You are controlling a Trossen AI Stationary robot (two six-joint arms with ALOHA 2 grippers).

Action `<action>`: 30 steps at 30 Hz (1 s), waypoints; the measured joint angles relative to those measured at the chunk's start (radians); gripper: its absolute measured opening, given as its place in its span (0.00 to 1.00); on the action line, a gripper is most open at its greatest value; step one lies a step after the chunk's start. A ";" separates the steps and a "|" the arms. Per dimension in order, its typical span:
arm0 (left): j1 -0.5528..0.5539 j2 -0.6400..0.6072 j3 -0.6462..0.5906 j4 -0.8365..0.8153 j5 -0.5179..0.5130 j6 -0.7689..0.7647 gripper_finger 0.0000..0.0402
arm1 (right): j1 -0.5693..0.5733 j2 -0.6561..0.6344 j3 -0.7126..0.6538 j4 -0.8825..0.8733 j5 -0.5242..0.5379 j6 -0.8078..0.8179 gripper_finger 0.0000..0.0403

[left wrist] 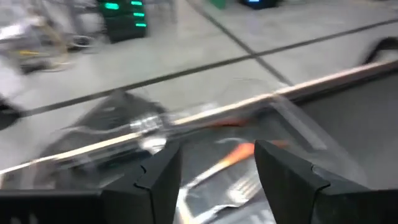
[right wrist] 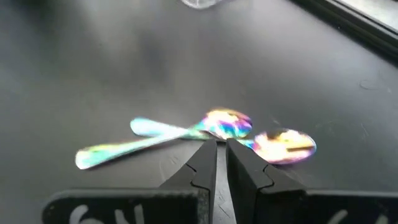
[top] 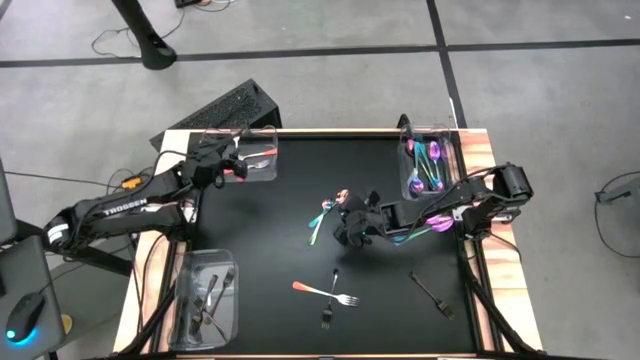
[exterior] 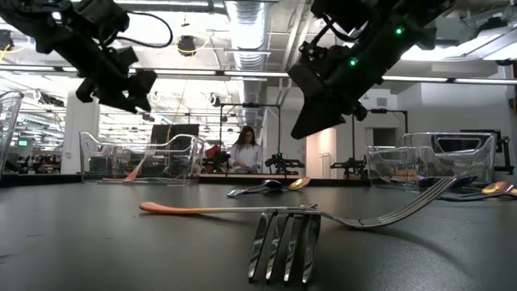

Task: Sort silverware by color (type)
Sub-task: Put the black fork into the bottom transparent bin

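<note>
Two black jointed arms w/ cables, white "TROSSEN" lettering on left arm (top: 130, 208).

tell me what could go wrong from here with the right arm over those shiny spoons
The right gripper hangs nearly shut above two crossed iridescent spoons; going down like this it may push them apart rather than grasp one, or catch both. The left gripper, open over the far-left bin, looks clear.
</note>
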 joint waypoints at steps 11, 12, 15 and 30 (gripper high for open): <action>-0.200 0.038 -0.016 0.221 0.314 0.071 0.47 | 0.019 0.000 0.000 -0.476 -0.129 0.216 0.14; -0.225 0.053 -0.016 0.235 0.293 0.071 0.47 | 0.028 0.000 0.000 -0.510 -0.141 0.229 0.14; -0.296 0.111 -0.016 0.257 0.257 0.071 0.47 | 0.061 -0.001 0.000 -0.633 -0.235 0.266 0.14; -0.492 0.336 -0.017 0.505 0.161 0.097 0.47 | 0.483 -0.001 -0.002 -0.956 -0.611 0.713 0.27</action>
